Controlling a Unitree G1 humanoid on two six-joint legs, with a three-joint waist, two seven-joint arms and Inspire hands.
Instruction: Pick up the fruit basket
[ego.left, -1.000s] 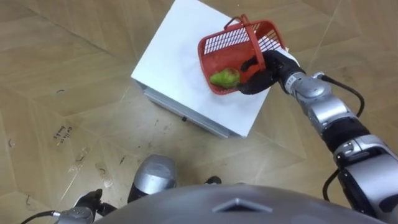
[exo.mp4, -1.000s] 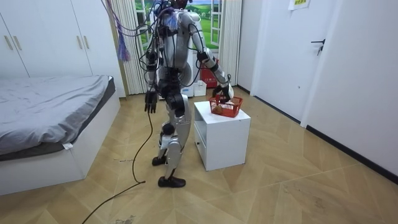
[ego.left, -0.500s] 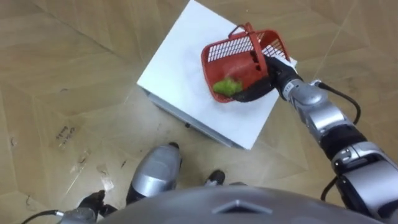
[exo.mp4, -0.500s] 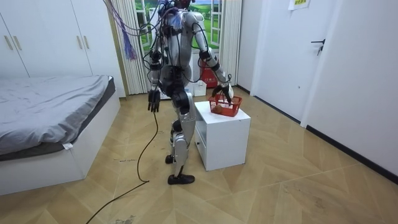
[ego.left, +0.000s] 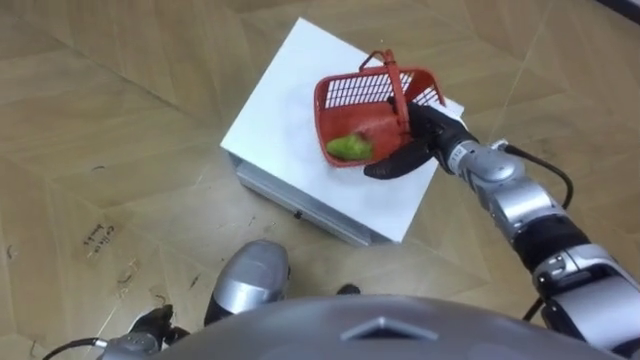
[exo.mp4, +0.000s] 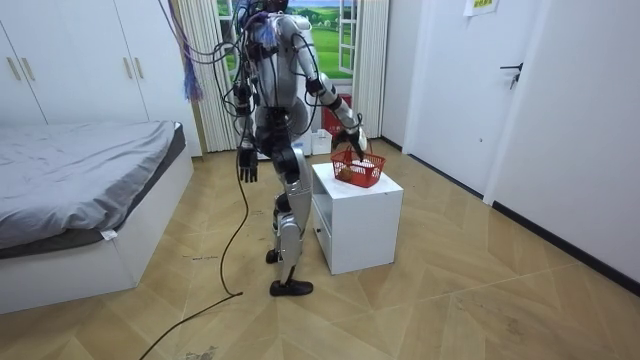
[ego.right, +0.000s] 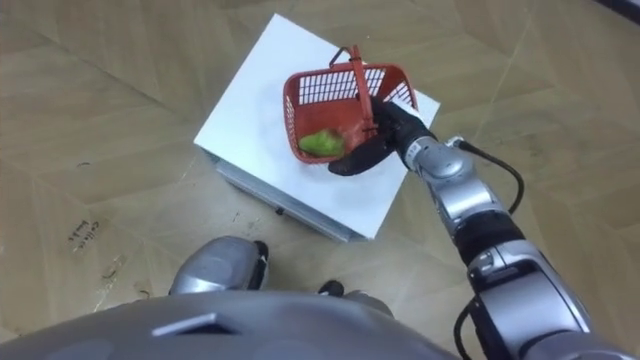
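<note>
Fingers of the right hand (ego.left: 425, 135) are spread open at the right side of the fruit basket (ego.left: 352, 92), just where the foot of its upright handle (ego.left: 394, 85) meets the rim. The dark fingertips reach along under the basket's near wall. The red basket lies to the left of this hand and slightly beyond it, tipped a little, over the top of a white cabinet (ego.left: 285, 115). Whether its base rests on that top or hangs just clear of it, I cannot tell. A green fruit (ego.left: 349, 148) lies inside, close beside the open fingers, against the wall nearest them. The cabinet's top stretches away to the left of the hand, and its drawer front faces the robot below.

In the room view the robot stands beside the cabinet with the right arm stretched down to the basket. The left hand (exo.mp4: 247, 166) hangs at its side, fingers loose and holding nothing, well apart from the basket.
</note>
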